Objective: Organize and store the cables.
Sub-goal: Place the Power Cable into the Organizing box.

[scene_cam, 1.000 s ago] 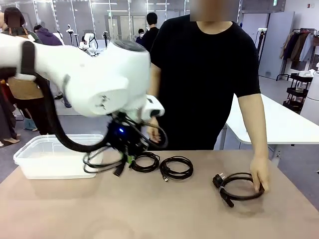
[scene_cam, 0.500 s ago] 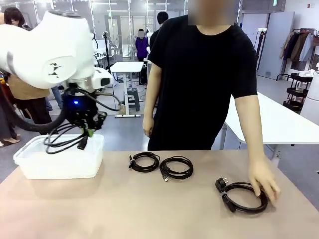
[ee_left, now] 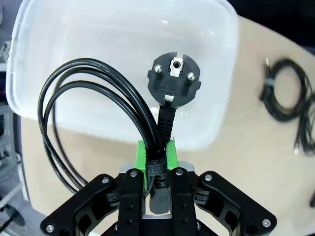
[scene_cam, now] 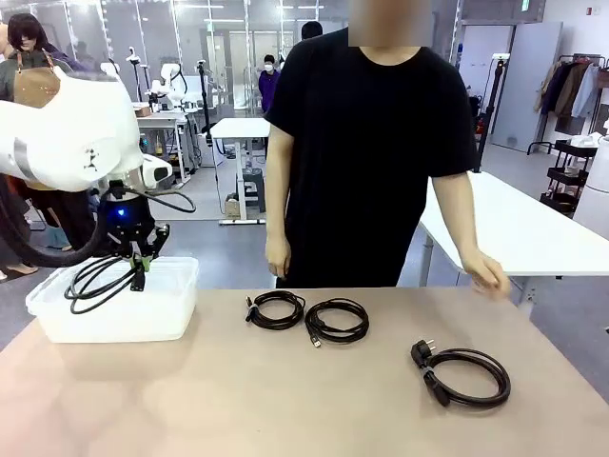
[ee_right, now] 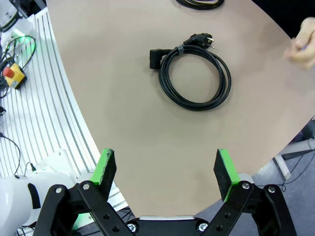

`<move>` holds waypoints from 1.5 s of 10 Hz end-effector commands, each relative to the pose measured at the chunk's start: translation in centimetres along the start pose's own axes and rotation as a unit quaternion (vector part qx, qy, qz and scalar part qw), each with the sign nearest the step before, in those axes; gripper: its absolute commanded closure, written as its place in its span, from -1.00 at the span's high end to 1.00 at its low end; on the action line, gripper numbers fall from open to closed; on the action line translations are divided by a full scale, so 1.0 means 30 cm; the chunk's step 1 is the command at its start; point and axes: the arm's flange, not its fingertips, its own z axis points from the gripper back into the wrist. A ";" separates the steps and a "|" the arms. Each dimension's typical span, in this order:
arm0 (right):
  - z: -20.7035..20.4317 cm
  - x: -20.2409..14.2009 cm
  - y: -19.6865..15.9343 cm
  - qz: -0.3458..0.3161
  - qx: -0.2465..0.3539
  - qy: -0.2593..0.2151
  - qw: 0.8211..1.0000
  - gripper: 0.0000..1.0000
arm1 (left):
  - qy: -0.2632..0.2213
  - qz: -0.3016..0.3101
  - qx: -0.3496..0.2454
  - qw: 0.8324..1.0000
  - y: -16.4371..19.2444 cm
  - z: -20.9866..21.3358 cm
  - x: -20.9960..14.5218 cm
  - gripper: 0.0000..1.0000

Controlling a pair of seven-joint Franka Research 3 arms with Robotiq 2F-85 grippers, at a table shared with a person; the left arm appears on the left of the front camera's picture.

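Brown table (scene_cam: 285, 409), white bin (scene_cam: 114, 322) far left. Left claw (ee_left: 157, 155) clamped on coiled cable (ee_left: 166, 115) at its strap, poised over bin, likely for dropping in. Right claw (ee_right: 166, 167) wide open, empty, above thick cable (ee_right: 164, 76); two thinner coils (scene_cam: 278, 325) mid-table.

Your left tool (scene_cam: 141, 269) has swung its cable (scene_cam: 92, 280) from over the surface (scene_cam: 285, 405) to above the white bin (scene_cam: 114, 322); the person's hand (scene_cam: 487, 274) has let go of the right-hand coil (scene_cam: 430, 367) and pulled back
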 end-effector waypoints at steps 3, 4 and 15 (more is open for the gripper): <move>0.005 0.000 0.002 0.004 0.002 -0.006 1.000 1.00 | -0.011 0.083 0.024 0.996 0.042 -0.082 0.127 -0.64; 0.005 0.000 0.002 0.004 0.002 -0.006 1.000 1.00 | -0.004 0.091 0.020 0.996 0.062 -0.088 0.129 -0.64; 0.005 0.000 0.002 0.004 0.002 -0.006 1.000 1.00 | -0.004 0.114 -0.017 0.993 0.043 -0.275 0.221 -0.64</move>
